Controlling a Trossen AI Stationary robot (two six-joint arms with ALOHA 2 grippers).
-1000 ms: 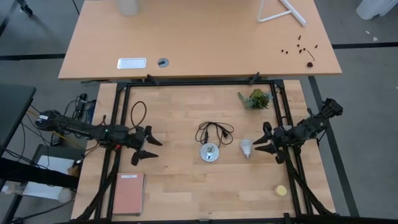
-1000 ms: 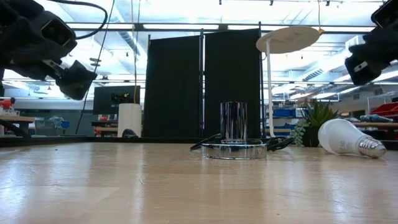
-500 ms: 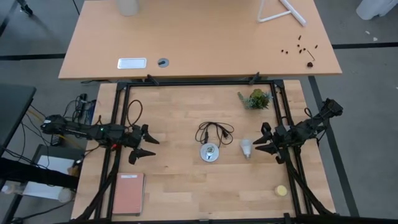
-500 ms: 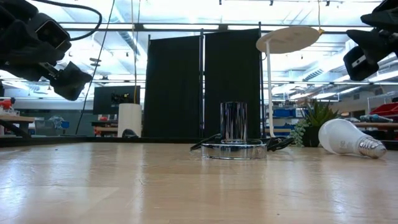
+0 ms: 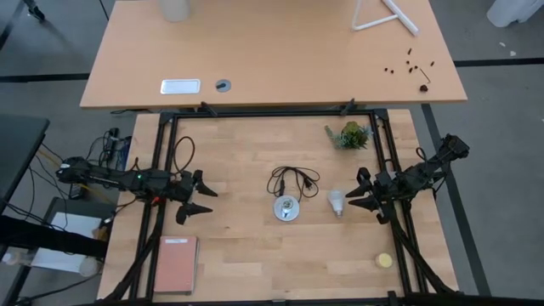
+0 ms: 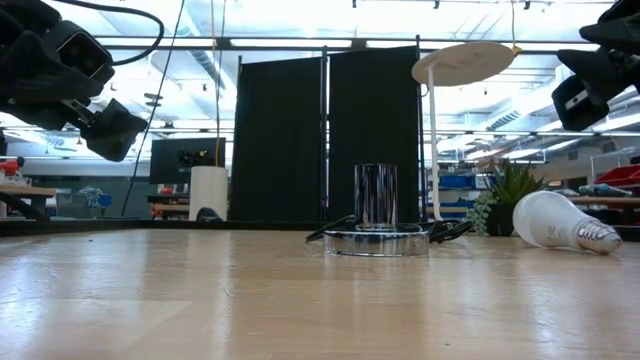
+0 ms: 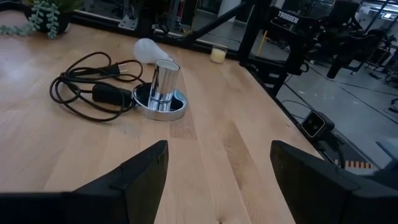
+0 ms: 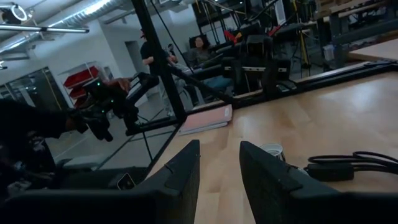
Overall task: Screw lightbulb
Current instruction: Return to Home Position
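The white lightbulb [image 5: 337, 201] [image 6: 555, 222] lies on its side on the wooden table, just right of the round silver socket base [image 5: 286, 207] [image 6: 376, 225]. The base stands flat with its tube upright, and its black cord [image 5: 293, 180] is coiled behind it. My right gripper [image 5: 350, 201] [image 8: 219, 180] hovers mostly shut above the table, just right of the bulb and pointing at it. My left gripper [image 5: 206, 201] [image 7: 217, 180] hovers wide open at the left side, facing the socket [image 7: 163, 93] and the bulb [image 7: 146, 50] beyond it.
A small potted plant [image 5: 350, 134] stands at the far right. A yellow cylinder sits near the right front corner and a reddish notebook [image 5: 176, 263] at the left front. Black frame rails [image 5: 161, 170] run along the table's sides.
My right gripper has tipped its fingers upward a little above the bulb. My left gripper has drawn back slightly toward the table's left edge. Neither has opened or shut, and the bulb and socket have stayed put.
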